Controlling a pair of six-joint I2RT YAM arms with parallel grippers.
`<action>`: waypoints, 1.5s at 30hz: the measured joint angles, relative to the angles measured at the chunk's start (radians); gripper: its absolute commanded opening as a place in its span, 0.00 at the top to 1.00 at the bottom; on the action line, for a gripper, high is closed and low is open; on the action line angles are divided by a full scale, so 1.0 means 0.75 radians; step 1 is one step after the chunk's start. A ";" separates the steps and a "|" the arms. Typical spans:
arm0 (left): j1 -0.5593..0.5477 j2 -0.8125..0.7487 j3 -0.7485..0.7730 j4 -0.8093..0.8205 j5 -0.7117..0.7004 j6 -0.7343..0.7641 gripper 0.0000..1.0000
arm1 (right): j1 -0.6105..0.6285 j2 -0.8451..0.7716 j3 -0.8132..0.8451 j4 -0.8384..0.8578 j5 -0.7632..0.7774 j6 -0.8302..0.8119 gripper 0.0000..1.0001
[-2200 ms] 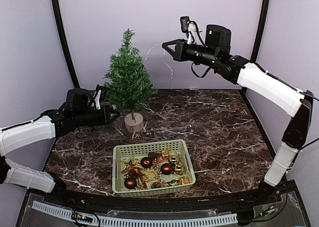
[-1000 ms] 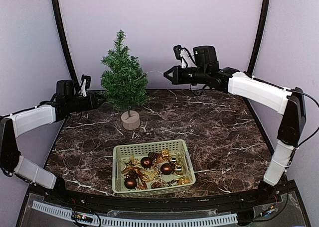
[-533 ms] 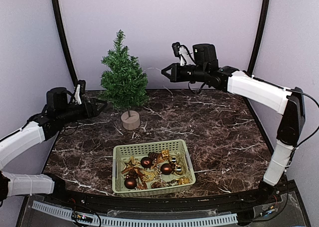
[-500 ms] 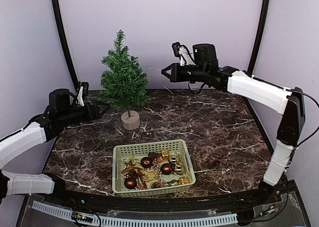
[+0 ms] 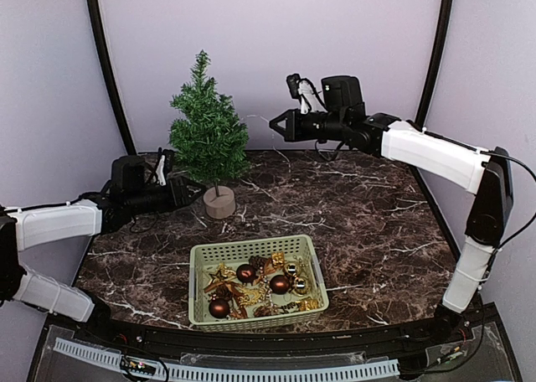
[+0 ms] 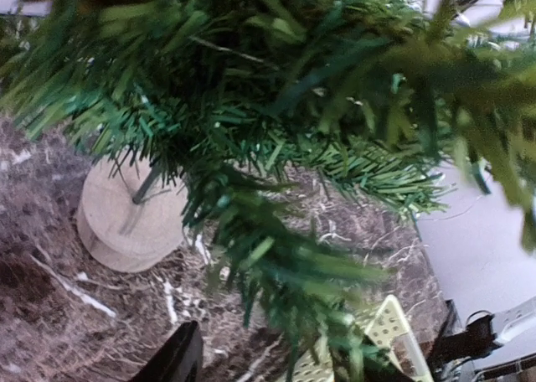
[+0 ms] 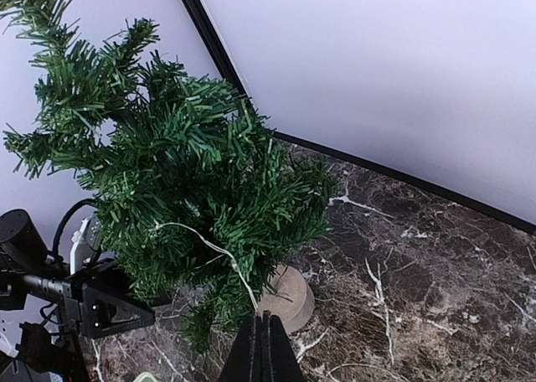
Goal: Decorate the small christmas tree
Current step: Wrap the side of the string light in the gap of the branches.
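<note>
**Left arm is back in under the tree, string not on yet**

Quick update. The left gripper (image 5: 191,191) had backed off towards 9 o'clock half a second ago. Now it's swung in again, low down at about 9 to 10 o'clock of the stump base (image 5: 219,203), right under the bottom branches. Its claw sits partly open, narrower than a moment ago, and as far as I can see it's gripping nothing. The left wrist view is mostly needles hanging in front of it.

The right gripper (image 5: 275,124) has barely moved. It hovers at roughly 2 o'clock of the small christmas tree (image 5: 208,131), pinched fully closed on a thin pale string (image 7: 226,256) that trails into the foliage.

The tree itself stands upright at about 11 o'clock on the table (image 5: 368,223), same spot as a second ago, behind the basket (image 5: 251,248) of baubles.

My read: left is lining up to steady the tree so right can drape the string. Early days for the decorating.
</note>
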 measured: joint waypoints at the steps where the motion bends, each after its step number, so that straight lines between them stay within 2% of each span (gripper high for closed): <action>1: 0.000 0.013 0.002 0.008 -0.002 0.002 0.65 | 0.001 -0.002 -0.005 -0.003 0.004 -0.003 1.00; 4: 0.000 0.024 0.004 0.016 -0.013 -0.001 0.90 | 0.003 -0.006 -0.015 -0.022 0.014 -0.011 1.00; 6: 0.001 0.014 0.005 0.014 -0.027 0.017 0.99 | 0.008 -0.024 -0.033 -0.042 0.028 -0.018 1.00; 12: 0.072 -0.063 0.005 -0.029 -0.030 0.050 1.00 | 0.047 -0.154 -0.130 -0.108 0.061 -0.038 1.00; 17: 0.218 -0.071 0.005 -0.034 0.063 0.064 1.00 | 0.097 -0.229 -0.149 -0.141 0.065 -0.042 1.00; 25: 0.322 0.126 0.160 -0.018 0.195 0.164 1.00 | 0.184 -0.242 -0.161 -0.146 0.065 -0.026 1.00; 27: 0.343 0.181 0.191 0.004 0.217 0.190 0.97 | 0.191 -0.241 -0.161 -0.142 0.072 -0.015 1.00; 29: 0.356 0.219 0.205 0.017 0.225 0.210 0.89 | 0.195 -0.237 -0.160 -0.133 0.090 -0.006 1.00; 33: 0.363 0.255 0.228 0.024 0.222 0.252 0.62 | 0.195 -0.195 -0.128 -0.126 0.135 0.002 1.00; 34: 0.363 0.252 0.232 0.022 0.216 0.266 0.51 | 0.195 -0.173 -0.109 -0.126 0.146 0.004 1.00; 38: 0.362 0.156 0.202 -0.017 0.116 0.297 0.30 | 0.195 -0.095 -0.046 -0.121 0.184 0.004 1.00; 42: 0.347 -0.155 0.060 -0.086 -0.044 0.289 0.27 | 0.191 -0.042 -0.005 -0.124 0.213 0.009 1.00; 45: 0.226 -0.427 -0.034 -0.121 -0.172 0.276 0.27 | 0.184 -0.028 0.011 -0.123 0.214 0.023 1.00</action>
